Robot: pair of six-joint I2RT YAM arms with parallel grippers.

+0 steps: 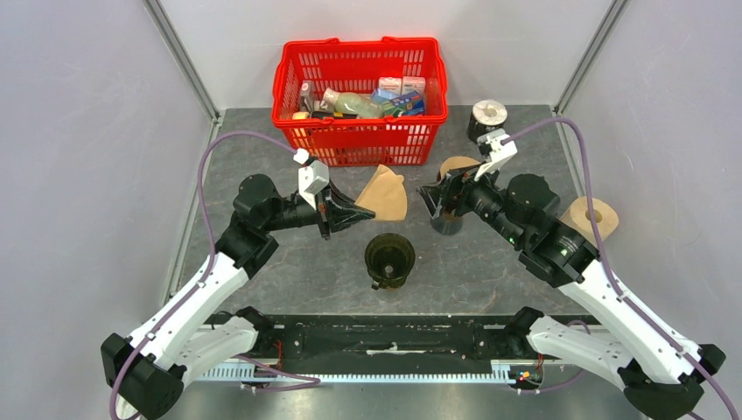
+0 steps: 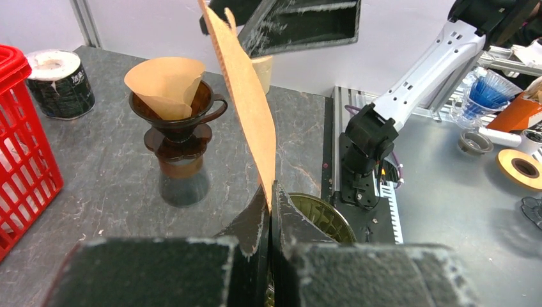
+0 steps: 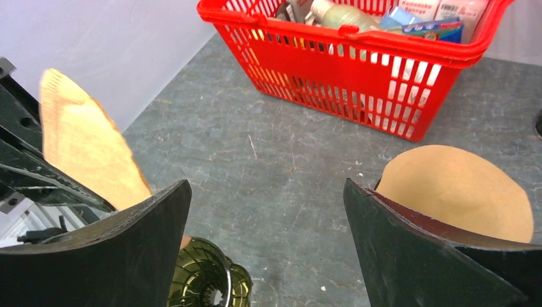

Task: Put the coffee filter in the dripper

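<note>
Brown paper coffee filter (image 1: 385,194) sits pinched by its tip in the closed jaws of the left gripper (image 1: 353,215), just beside the olive dripper (image 1: 389,259) (not inside it). The right gripper (image 1: 435,198) gapes wide open by a second dripper (image 2: 179,121), paper-lined.

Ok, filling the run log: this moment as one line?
left pincer: shut on coffee filter | right pincer: open, empty | green dripper: no filter inside | brown dripper: holds second filter
</note>
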